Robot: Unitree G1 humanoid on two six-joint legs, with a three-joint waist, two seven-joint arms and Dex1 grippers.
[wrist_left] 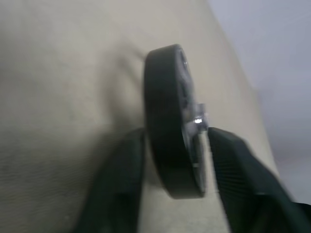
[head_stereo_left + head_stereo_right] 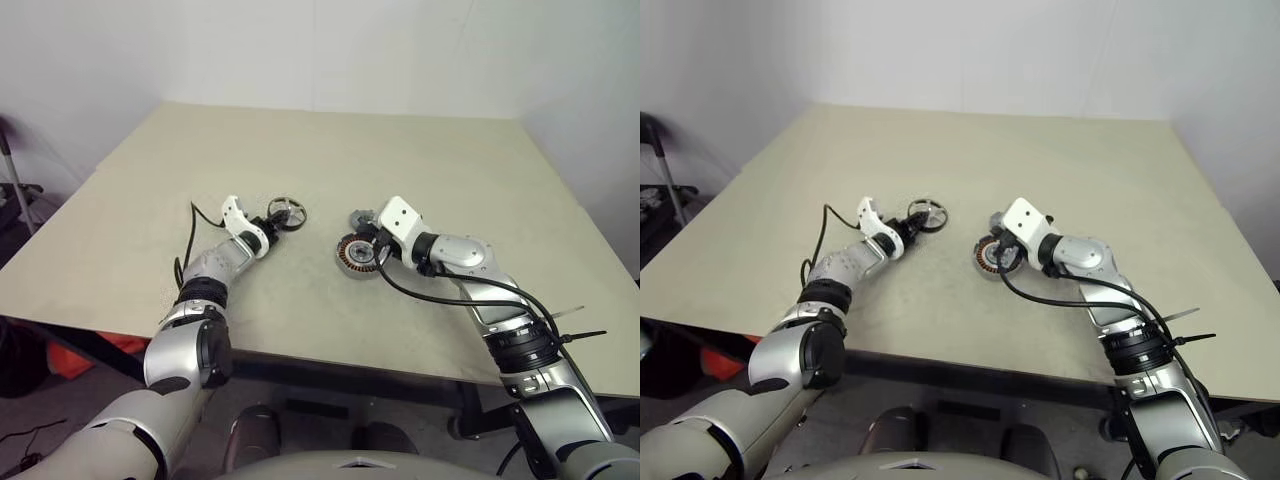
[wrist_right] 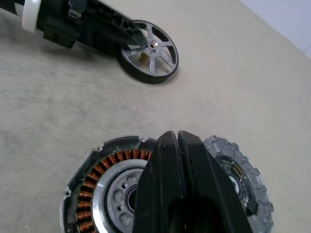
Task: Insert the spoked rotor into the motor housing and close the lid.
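Well, the left gripper (image 2: 273,222) pinches the spoked rotor (image 2: 288,211) roughly flat (axis near upright); the motor housing (image 2: 355,256) lies rightward, facing up, under the pressed-together right gripper (image 3: 177,135).

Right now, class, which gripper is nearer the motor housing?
Right. The right gripper hangs shut directly over the motor housing, above its rim. The left gripper is well off to the housing's left, clasping the spoked rotor.
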